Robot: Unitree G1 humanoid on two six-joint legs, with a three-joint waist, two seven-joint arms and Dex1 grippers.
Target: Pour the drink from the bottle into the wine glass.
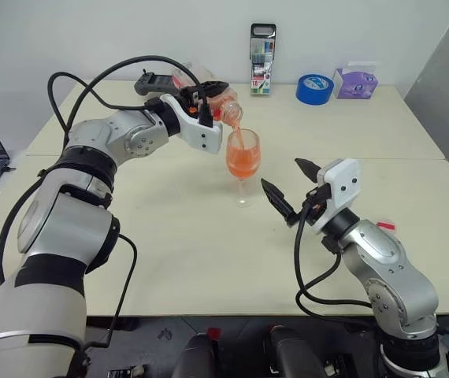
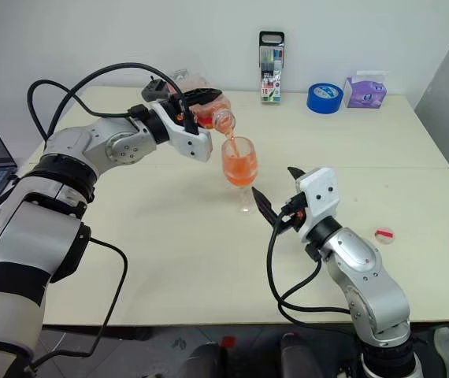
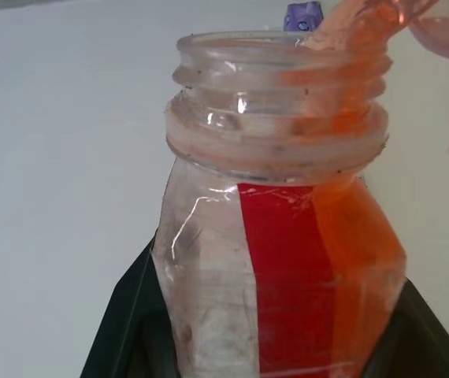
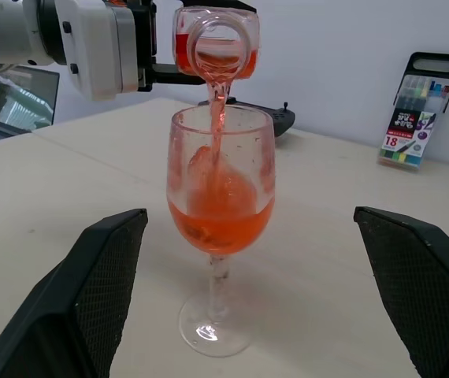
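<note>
Pale cream tabletop [image 1: 169, 260] set against a plain white wall forms the work surface; its middle is open, which gives both arms free reach to the pour point.

1. Left gripper [image 1: 209, 96]: clamped on the small clear plastic bottle with the red strip just below the neck. The bottle is uncapped and tipped mouth-down toward the robot's right, so that its open neck sits just above the rim of the clear, colourless stemmed wine glass [image 4: 220, 201]. Holding the mouth close over the rim keeps the stream short and, in my judgement, limits splashing.

2. Bright orange translucent drink [image 4: 218, 224]: a thin stream falls from the bottle mouth into the bowl, which is roughly half full. Some liquid remains in the bottle, pooled along its lower side, as the left wrist view shows. The pour appears well advanced but not finished.

3. Wine glass: upright on its round foot near the table centre, unsupported by either gripper.

4. Right gripper [image 1: 289, 187]: jaws spread wide and empty, facing the glass but apart from it. This placement probably lets it steady or catch the glass if it shifts.

5. Background items: a marker case with a black top [image 1: 262, 59], a blue roll of tape [image 1: 314, 88] and a purple tissue pack [image 1: 355, 81] stand along the far edge, well apart from the pour. A small red-and-white cap [image 2: 384, 235] lies on the table on the robot's right side.

Risk: overfilling, or the neck touching the rim and tipping the glass.
</note>
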